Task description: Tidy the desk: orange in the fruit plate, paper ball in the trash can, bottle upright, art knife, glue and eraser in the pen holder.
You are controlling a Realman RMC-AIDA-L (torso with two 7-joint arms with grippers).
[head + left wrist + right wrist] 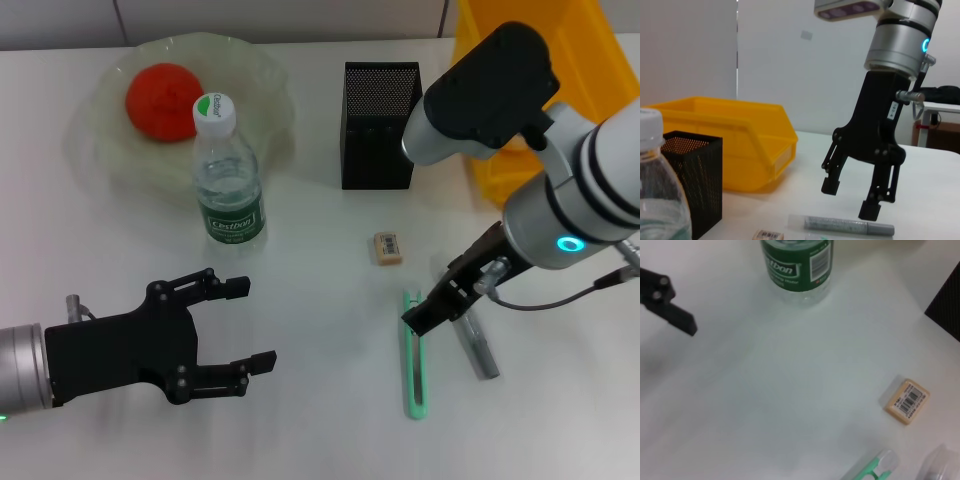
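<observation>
Head view. Nearest the camera, the left gripper (255, 322) hovers over the table's (300, 420) near left area with its black fingers spread wide and nothing between them. The right gripper (440, 305) hangs low at the near right, directly over the knife (414, 355) and glue (476, 343); its jaw gap cannot be judged here. The knife is a slim green stick lying flat, its long axis running from the near edge toward the far edge. The glue, a grey tube, lies just beside it to the right, slightly angled. The eraser (387, 247), a small tan block with a barcode label, lies flat beyond them. The holder (379, 125), a black mesh box, stands farther back. The bottle (229, 170) stands upright, cap up, green label facing the camera. The orange (163, 101) sits in the plate (270, 80).

Left wrist view. The bottle (660, 190) fills the near corner. The right gripper (850, 198) hangs above the glue (840, 225) with fingers apart, holding nothing. The glue lies flat across the view.

Right wrist view. The eraser (907, 401) lies flat, barcode up; the bottle (796, 267) stands well apart from it.
</observation>
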